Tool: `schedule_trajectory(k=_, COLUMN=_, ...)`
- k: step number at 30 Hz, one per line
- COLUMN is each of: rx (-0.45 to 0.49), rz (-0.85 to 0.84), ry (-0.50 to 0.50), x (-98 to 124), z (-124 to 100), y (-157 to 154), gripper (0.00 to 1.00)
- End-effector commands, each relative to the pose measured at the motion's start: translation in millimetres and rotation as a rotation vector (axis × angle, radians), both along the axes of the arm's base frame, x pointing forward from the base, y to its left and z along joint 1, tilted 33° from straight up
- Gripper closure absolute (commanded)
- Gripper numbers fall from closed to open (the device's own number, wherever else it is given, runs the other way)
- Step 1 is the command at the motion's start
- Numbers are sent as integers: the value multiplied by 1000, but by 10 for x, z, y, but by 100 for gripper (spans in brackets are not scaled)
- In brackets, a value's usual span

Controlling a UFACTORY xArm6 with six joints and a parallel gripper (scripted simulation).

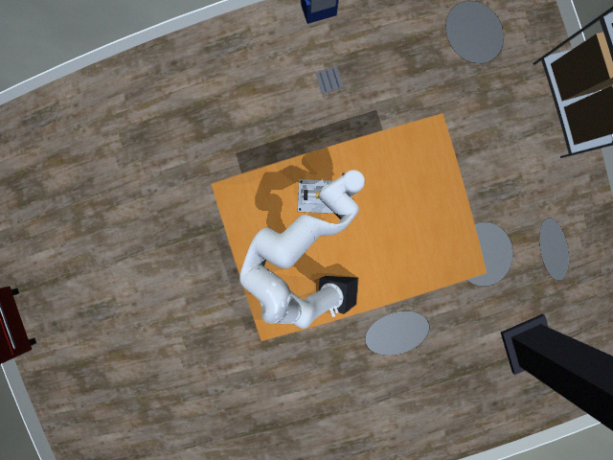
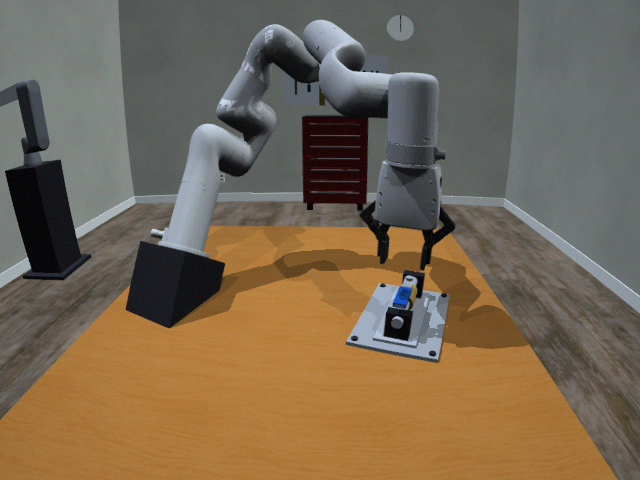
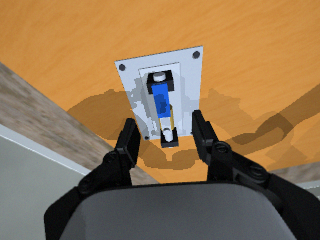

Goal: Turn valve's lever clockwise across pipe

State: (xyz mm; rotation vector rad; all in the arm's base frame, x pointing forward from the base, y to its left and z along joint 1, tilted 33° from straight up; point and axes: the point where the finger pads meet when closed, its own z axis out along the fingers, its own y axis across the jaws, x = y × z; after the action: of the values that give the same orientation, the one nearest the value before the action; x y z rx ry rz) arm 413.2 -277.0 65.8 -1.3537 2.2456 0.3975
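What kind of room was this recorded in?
Probably a workshop or robot lab: a red tool chest by the back wall, a second arm on a black pedestal, and a valve fixture on the orange table.

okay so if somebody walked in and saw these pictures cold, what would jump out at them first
Most likely the big white robot arm, arching from its black base over the orange table. Next, its black-fingered gripper, open and empty, hanging just above the far end of the valve. That valve sits on a grey plate, and its blue lever lies along the pipe, not across it.
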Motion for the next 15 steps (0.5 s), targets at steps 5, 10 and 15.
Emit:
schedule_trajectory(k=5, rx=-3, rz=-1, ry=-3, x=5, z=14, y=-14, gripper=32)
schedule_trajectory(k=10, rx=-3, rz=-1, ry=-3, x=5, z=12, y=-13, gripper=32)
schedule_trajectory(k=15, rx=-3, rz=-1, ry=-3, x=9, z=3, y=-8, gripper=32)
